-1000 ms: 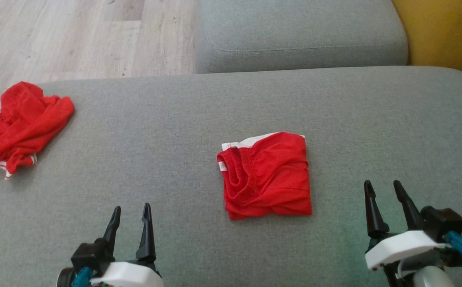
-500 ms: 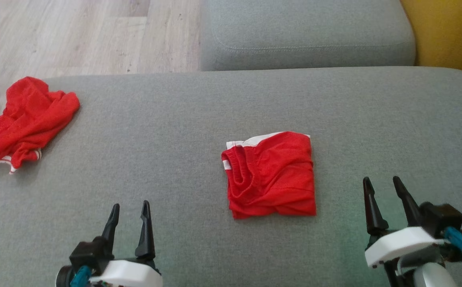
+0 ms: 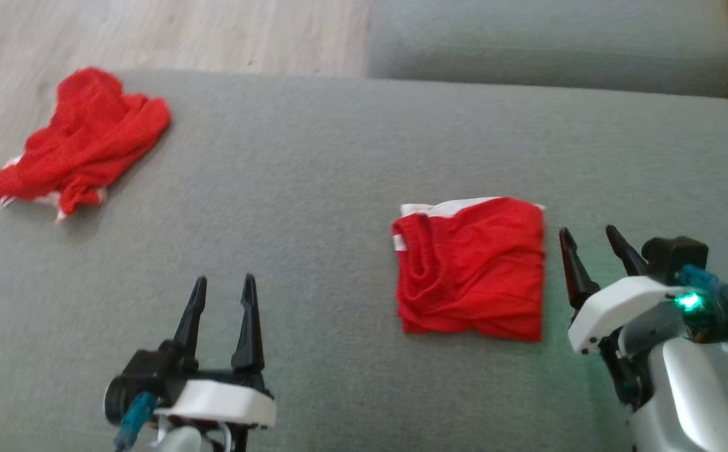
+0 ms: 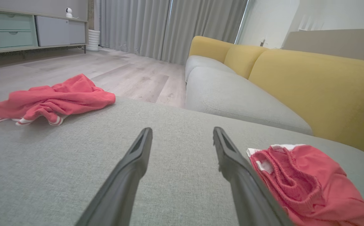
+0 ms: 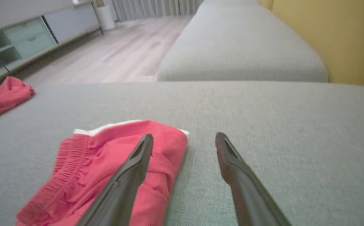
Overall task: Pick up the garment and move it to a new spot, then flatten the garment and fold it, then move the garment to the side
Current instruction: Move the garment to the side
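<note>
Left wrist view: cabinet [image 4: 28,29] & curtains [image 4: 169,28] were caught; from head, left gripper [image 3: 224,279] & right gripper [image 3: 588,231] were seen low over seat [image 3: 313,188], fingers fwd, spread wide, empty. Mid-seat, folded garment [image 3: 470,270] was set just beside right gripper, waistband facing left; crumpled garment [image 3: 84,141] was sprawled diagonally, far left.

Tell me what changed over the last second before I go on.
The head view shifted. The right gripper moved forward and left, close beside the right edge of the folded garment. Nothing was grasped. Both it and the left gripper stayed open; the crumpled garment and folded one lie unmoved.
</note>
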{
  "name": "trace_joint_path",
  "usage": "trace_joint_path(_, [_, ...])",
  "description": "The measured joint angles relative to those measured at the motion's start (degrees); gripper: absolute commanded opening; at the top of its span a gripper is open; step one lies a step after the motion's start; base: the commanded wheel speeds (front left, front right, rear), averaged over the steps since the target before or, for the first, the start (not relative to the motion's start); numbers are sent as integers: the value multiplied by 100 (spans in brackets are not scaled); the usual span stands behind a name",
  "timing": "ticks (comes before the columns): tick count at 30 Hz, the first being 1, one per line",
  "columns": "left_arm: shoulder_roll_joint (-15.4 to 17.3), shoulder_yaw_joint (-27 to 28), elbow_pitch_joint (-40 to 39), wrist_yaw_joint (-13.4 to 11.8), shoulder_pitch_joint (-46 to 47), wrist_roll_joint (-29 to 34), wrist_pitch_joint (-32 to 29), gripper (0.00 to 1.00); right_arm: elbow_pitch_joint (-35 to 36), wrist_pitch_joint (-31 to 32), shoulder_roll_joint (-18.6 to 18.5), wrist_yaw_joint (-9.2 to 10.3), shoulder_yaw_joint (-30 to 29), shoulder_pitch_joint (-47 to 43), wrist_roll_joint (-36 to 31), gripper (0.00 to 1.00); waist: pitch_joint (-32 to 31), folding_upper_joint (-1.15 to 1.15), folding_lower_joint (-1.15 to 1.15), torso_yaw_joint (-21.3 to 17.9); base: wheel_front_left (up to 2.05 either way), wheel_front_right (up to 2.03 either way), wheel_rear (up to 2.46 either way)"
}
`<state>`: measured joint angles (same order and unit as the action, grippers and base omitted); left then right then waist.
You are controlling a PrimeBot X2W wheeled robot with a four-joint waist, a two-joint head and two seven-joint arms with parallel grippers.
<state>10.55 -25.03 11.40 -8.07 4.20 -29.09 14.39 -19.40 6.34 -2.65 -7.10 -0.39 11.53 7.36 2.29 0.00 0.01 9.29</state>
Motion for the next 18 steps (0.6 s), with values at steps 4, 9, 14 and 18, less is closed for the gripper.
trace_joint_path(4, [-62,7,-116,1,107,59,5,100,-598,277,-3,0,-282,296,-221,100,222,0,0,270,0,0,0])
trace_joint_path(9, [-142,80,-177,2,135,93,7,100,-1156,576,-4,0,-296,591,-137,100,485,0,0,581,0,0,0])
trace_joint_path(14, [-199,143,-201,54,135,152,7,100,-1434,843,-9,0,-231,725,-129,100,662,0,0,711,0,0,0])
trace_joint_path(18, [-236,171,-207,112,135,233,7,100,-1529,966,-18,-1,-123,918,-12,31,710,0,0,624,0,0,0])
